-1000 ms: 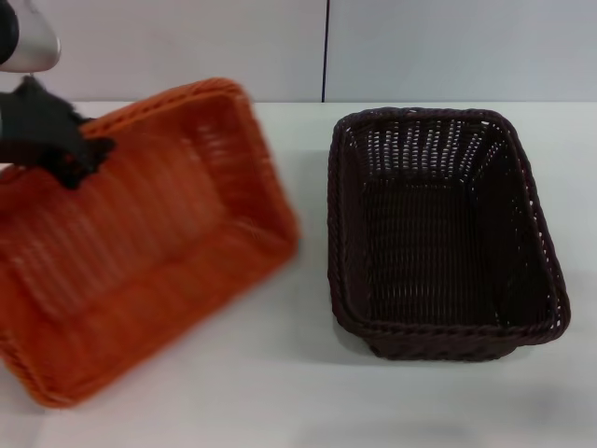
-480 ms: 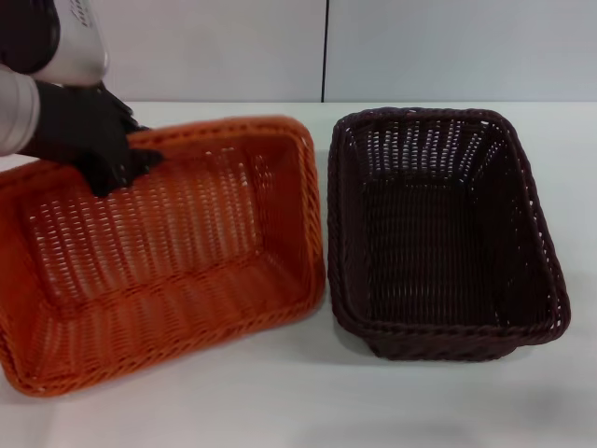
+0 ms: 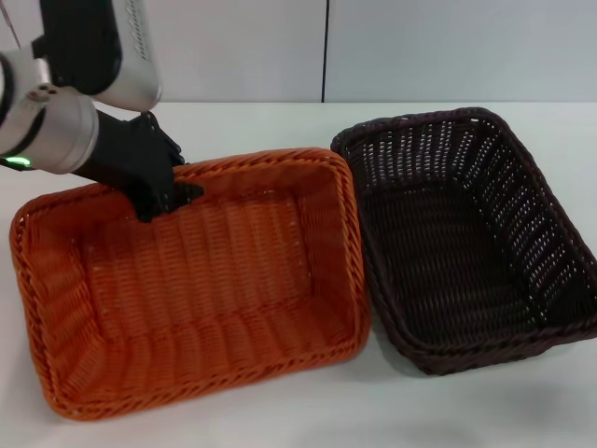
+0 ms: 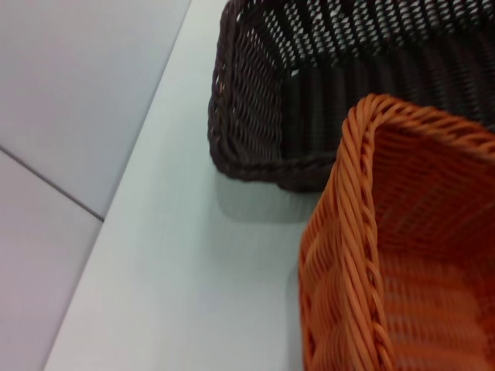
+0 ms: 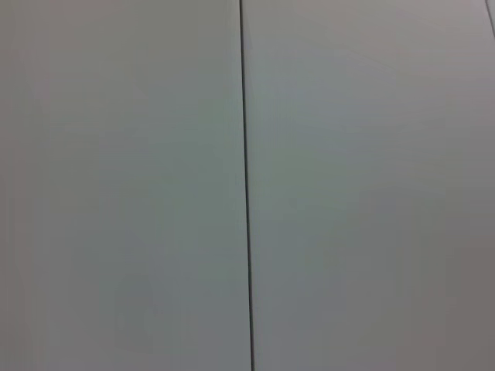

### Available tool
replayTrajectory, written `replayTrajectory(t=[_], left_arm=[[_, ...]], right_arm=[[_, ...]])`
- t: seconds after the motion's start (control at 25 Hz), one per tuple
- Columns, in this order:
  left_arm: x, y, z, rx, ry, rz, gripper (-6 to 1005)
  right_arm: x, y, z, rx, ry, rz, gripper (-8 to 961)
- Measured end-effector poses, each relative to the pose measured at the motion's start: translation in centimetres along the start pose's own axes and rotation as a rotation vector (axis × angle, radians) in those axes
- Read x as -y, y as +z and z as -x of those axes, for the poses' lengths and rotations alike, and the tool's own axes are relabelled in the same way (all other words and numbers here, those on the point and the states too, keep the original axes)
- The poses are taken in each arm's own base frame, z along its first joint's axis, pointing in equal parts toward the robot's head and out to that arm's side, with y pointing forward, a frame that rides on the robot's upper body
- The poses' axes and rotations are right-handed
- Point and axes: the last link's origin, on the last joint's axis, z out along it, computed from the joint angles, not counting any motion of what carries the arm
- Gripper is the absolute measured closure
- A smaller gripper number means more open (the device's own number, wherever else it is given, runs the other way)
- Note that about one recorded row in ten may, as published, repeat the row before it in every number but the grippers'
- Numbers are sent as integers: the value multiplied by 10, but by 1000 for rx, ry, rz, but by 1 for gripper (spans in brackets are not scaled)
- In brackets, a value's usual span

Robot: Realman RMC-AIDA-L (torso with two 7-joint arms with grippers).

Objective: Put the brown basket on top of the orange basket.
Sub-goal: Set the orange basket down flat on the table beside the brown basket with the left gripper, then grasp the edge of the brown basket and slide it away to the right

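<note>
The orange basket [image 3: 196,280] is held tilted over the white table, its far side raised, left of centre in the head view. My left gripper [image 3: 163,198] is shut on its far braided rim. The brown basket [image 3: 466,243] stands to its right, turned at an angle, its left rim touching the orange basket's right rim. The left wrist view shows a corner of the orange basket [image 4: 402,255] close up and the brown basket [image 4: 263,100] just beyond it. My right gripper is out of view; its wrist view shows only a wall.
The white table [image 3: 280,131] runs back to a pale grey wall with a dark vertical seam [image 3: 326,51]. Bare table [image 4: 178,255] shows beside both baskets in the left wrist view.
My left gripper has swung the orange basket to the right and down towards the table. It now presses against the brown basket, which has shifted right and turned.
</note>
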Motion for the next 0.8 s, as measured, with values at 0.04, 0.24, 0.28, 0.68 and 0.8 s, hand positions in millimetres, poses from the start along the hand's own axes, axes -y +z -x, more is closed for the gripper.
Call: replayTrajectory(t=[0.04, 0.24, 0.28, 0.68, 0.8], left_arm=[[0, 0, 0, 0, 0, 0, 827], [3, 11, -1, 16, 12, -33, 817], [4, 12, -3, 16, 16, -39, 808], [9, 24, -18, 38, 120, -123, 631], [18, 16, -27, -1, 118, -233, 490]], right_arm=[[0, 0, 0, 0, 0, 0, 123], [-1, 3, 0, 1, 1, 7, 123], [-1, 3, 0, 1, 0, 5, 123], [3, 4, 0, 2, -2, -6, 123], [3, 5, 0, 2, -3, -7, 124]])
